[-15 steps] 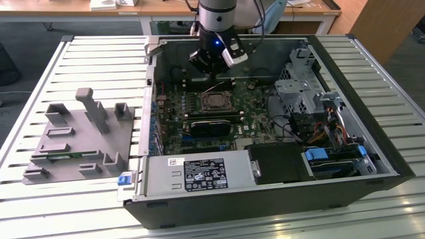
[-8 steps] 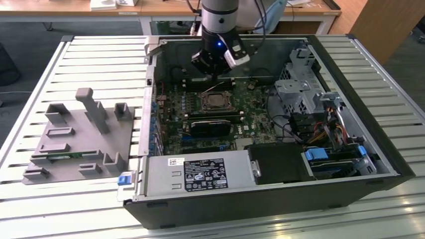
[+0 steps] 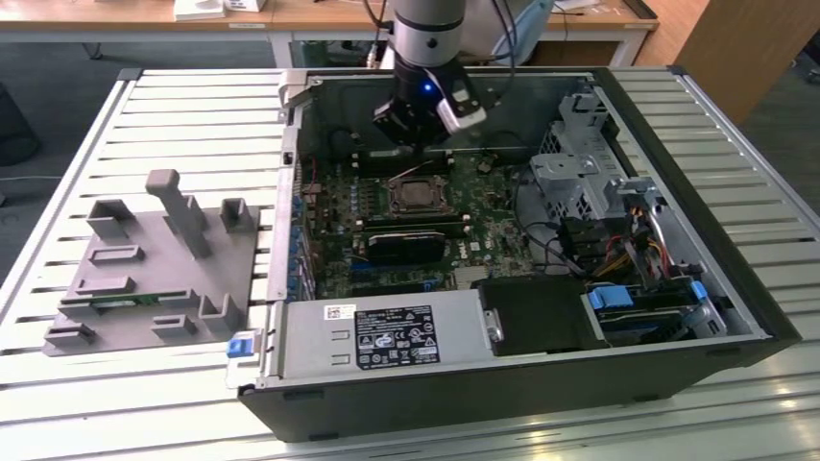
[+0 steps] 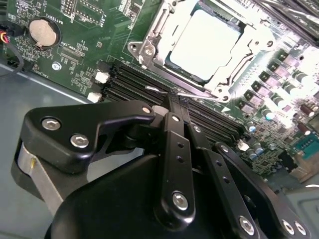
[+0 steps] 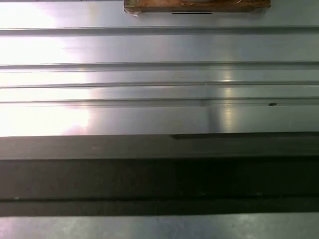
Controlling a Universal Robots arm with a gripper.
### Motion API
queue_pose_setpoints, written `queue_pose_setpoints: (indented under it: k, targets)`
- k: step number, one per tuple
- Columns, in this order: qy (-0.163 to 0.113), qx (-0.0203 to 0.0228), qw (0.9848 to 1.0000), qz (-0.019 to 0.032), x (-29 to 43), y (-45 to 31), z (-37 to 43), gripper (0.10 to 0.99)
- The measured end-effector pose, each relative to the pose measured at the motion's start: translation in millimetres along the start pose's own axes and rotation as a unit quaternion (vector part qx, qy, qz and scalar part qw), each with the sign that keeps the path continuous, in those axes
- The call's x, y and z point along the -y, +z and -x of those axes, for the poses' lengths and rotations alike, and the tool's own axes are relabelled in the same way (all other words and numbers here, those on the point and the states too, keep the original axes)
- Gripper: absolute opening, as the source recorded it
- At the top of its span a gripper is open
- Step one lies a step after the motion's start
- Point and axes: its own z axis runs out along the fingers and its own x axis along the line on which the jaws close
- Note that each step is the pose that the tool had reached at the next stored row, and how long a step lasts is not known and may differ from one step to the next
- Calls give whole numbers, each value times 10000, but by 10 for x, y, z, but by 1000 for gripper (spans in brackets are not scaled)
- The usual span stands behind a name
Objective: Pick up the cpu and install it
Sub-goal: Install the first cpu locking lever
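**CPU in socket, gripper just beyond it**

On the exterior view's left, a grey moulded plastic fixture tray with upright posts lies flat on the slatted silver metal table, well apart from the arm. A thin green strip sits in one of its near slots.

In the middle stands the open black desktop computer case, side panel off, with its green motherboard facing up. A grey boxy power supply takes up the near left corner of the case.

The cpu, a flat square chip with a pale silvery top, lies seated in the metal-framed socket on the motherboard, flat and level. The socket's load plate looks closed down around the cpu, with thin wire levers beside the black memory slots.

The black gripper hangs just past the far side of the socket, above the memory slots. Its fingers are pressed together and hold nothing. It is not touching the cpu.

On the exterior view's right, grey metal drive cages and blue plastic clips fill the case.
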Motion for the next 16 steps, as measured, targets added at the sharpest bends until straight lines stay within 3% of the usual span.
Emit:
queue_pose_setpoints:
  k: [16]
  targets:
    - [1,0,10000,0,0,131,113,106]
